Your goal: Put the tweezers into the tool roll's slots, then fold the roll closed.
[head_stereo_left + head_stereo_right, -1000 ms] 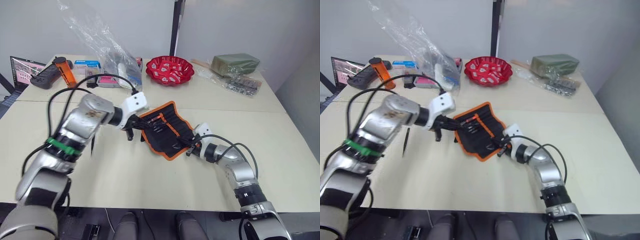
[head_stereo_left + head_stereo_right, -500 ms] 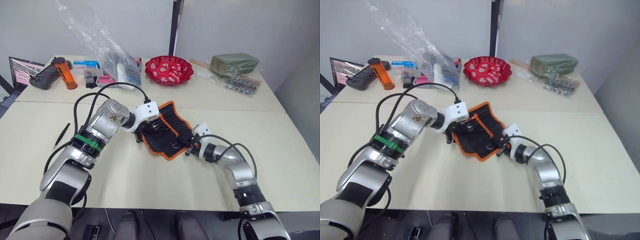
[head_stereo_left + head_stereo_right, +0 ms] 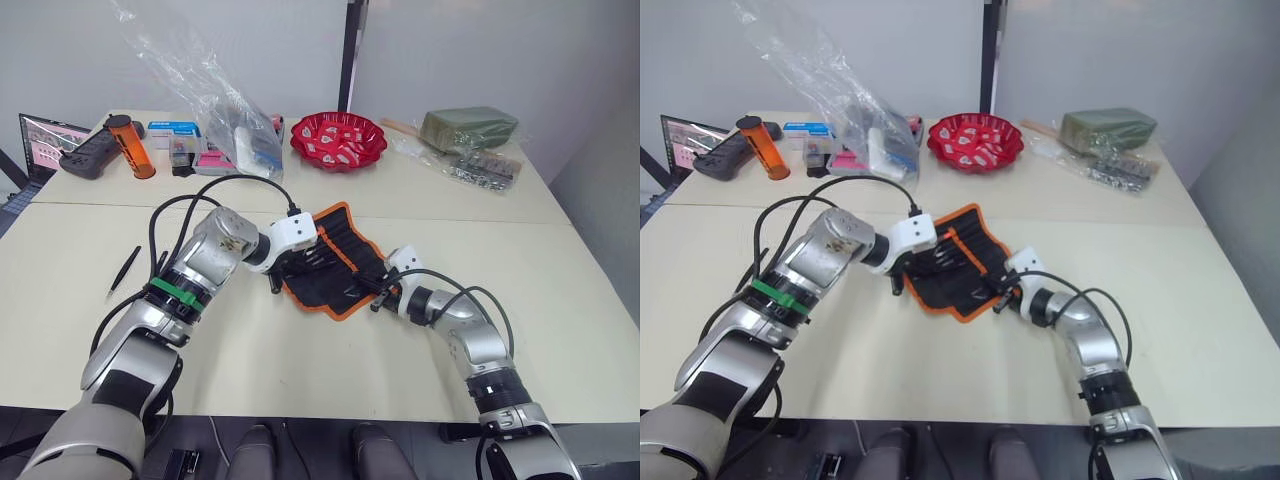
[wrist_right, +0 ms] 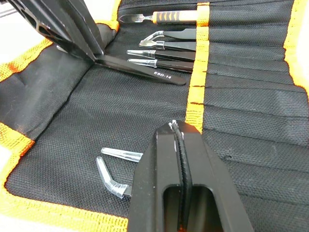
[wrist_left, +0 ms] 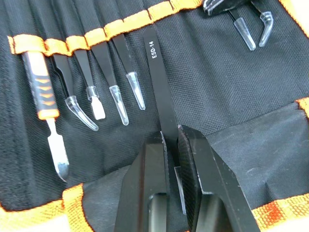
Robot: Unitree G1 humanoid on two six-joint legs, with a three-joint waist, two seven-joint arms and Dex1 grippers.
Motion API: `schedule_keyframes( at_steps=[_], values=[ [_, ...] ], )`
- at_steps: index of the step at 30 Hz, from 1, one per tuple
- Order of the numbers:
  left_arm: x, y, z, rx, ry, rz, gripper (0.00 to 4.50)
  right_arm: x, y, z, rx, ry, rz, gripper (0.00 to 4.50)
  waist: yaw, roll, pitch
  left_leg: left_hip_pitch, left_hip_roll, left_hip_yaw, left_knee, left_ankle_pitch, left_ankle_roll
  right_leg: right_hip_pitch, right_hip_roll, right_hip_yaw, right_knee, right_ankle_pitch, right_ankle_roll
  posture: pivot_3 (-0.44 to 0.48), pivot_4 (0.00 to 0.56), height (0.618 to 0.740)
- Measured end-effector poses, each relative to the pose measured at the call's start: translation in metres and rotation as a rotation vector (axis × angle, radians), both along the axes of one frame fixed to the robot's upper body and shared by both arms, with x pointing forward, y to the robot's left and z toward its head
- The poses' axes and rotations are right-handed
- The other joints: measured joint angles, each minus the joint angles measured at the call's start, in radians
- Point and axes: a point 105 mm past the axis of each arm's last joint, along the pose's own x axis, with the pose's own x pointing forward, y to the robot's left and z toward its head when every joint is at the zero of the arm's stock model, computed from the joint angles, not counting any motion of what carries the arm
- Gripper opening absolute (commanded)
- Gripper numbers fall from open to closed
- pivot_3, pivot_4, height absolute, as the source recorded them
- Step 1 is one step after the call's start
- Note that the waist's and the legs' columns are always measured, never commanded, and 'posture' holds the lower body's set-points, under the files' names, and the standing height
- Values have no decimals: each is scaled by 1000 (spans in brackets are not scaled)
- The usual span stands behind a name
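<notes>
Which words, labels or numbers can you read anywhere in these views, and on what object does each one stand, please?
"ESD-14": white print on the black tweezers gripped by the left gripper, lying on the tool roll.
The same print on the tweezers in the right wrist view is right way up and fully legible.
Boxes and packets at the table's far edge: too small to read.

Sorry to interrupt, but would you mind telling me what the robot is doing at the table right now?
The robot is loading tweezers into an open tool roll on the table. Its left gripper is shut on a black tweezer marked ESD-14, whose free end lies just short of the orange stripe and the slots. Several tools already sit in slots beside it. The right gripper rests shut on the roll's fabric. Another tweezer lies loose on the table.
</notes>
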Motion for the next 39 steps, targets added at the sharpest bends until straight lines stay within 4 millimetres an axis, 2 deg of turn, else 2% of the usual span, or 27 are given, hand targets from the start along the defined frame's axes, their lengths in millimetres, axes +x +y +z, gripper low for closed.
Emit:
schedule_keyframes(
  at_steps=[4,16,25,31,33,36,39],
  values=[
    [4,-3,-1,-18,-12,24,21,1,0,0,0,1,0,0,0,0,0,0,0,0,1,0,0,0,0,0,0,0,0,0,150,740],
    [19,-37,-8,-77,-29,55,21,1,0,0,-3,0,0,0,2,0,0,0,-1,-1,1,0,0,1,0,0,0,0,1,0,150,740],
    [33,-55,-10,-122,-65,80,21,2,0,0,-3,-2,-11,0,3,0,0,0,-1,-1,2,0,0,1,0,0,0,1,2,0,150,740],
    [35,-58,-11,-117,-80,61,21,1,-1,0,-2,-4,-23,0,4,0,0,0,-1,-2,2,0,0,2,0,0,1,1,2,0,150,740],
    [36,-55,-10,-101,-83,55,892,1,0,0,-1,-6,-20,0,3,0,0,0,-1,-2,2,0,0,2,0,0,1,1,2,0,150,740],
    [35,-52,-6,-93,-87,47,1750,0,1,0,0,-6,-17,0,0,0,0,0,-1,-2,2,0,0,1,0,0,1,1,2,0,150,740],
    [39,-33,3,-63,-108,78,2757,0,1,0,0,-6,-15,0,-4,1,0,0,-1,-2,2,0,0,1,0,0,1,1,2,0,150,740]
  ],
)
